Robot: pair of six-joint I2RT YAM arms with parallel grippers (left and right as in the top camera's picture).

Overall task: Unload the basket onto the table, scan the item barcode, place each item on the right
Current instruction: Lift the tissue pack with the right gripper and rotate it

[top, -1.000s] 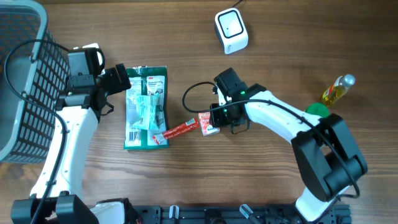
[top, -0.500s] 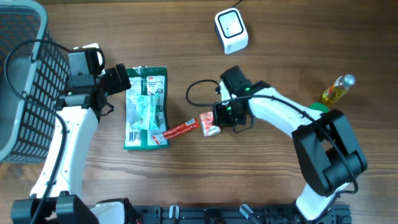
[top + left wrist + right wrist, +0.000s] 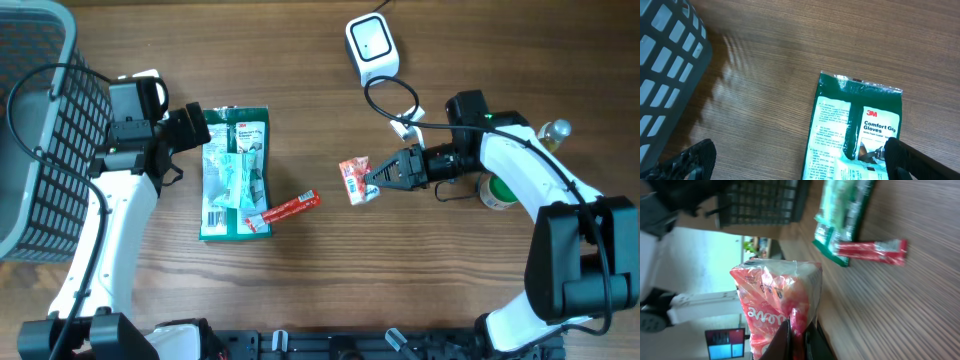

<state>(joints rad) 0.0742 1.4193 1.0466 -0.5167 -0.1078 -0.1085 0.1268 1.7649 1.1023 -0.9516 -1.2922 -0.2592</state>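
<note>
**Red snack packet pinched in the right end effector, below the scanner**

The small red-and-white snack packet [image 3: 354, 180] sits in the middle of the scene, gripped at its right edge by the right end effector [image 3: 373, 179], whose jaws are closed tight on it. In the right wrist view the packet [image 3: 777, 302] stands on edge between the dark fingers, its crinkled film catching the light, and it seems raised off the wood. The white barcode scanner [image 3: 372, 48] stands at the far edge of the tabletop [image 3: 300, 290], well apart from the packet and a little to its right.

To the left of the packet a slim red stick sachet [image 3: 284, 209] lies flat, one end touching the lower corner of a green pack of gloves [image 3: 236, 172]. The left end effector [image 3: 200, 130] hovers at the top left corner of that pack with its jaws spread fully and nothing between them. A dark mesh basket [image 3: 35, 130] fills the far left corner. A yellow bottle [image 3: 543, 145] lies beyond the right arm.
</note>
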